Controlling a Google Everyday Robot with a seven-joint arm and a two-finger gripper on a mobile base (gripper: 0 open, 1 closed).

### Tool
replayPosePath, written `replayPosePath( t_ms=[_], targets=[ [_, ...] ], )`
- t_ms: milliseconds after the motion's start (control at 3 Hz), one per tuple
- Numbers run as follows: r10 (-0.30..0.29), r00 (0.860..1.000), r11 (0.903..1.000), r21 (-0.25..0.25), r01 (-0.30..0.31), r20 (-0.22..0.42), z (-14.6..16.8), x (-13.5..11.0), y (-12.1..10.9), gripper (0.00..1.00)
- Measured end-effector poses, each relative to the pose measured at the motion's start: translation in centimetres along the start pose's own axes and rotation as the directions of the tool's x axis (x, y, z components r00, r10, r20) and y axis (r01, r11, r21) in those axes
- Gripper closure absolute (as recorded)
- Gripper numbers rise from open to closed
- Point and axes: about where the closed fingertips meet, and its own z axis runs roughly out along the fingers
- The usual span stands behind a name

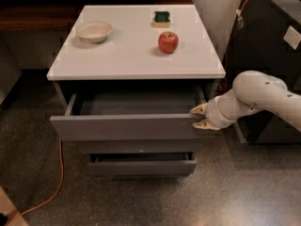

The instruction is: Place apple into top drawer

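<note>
The apple is sitting on the white cabinet top, toward its right side, standing alone and well apart from the gripper. Behind it, near the back edge, a green-and-yellow sponge is lying, and a beige bowl is resting upright over on the left side. Below the top, the top drawer is standing pulled out, its grey box interior showing with nothing visible inside. The gripper is sitting at the right end of that drawer's flat front, with the white arm reaching in from the right. Its two pale fingers are lying on either side of the front panel's right end, one behind it and one ahead of it, so they are appearing clamped on the panel. Under the top drawer, the middle drawer is sitting further back, and the bottom drawer is jutting out a little. An orange cable is trailing across the speckled floor at the left.
</note>
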Motion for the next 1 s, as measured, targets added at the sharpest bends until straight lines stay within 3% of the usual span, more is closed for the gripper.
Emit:
replayPosePath(
  t_ms=[333,1000],
  targets=[
    [-0.002,1.000,1.0000,-0.005,0.002,0.000,-0.4,-0.1,0.4,0.85],
    [-0.018,1.000,0.9988,-0.045,0.019,0.021,-3.1,-1.1,1.5,0.39]
  ],
)
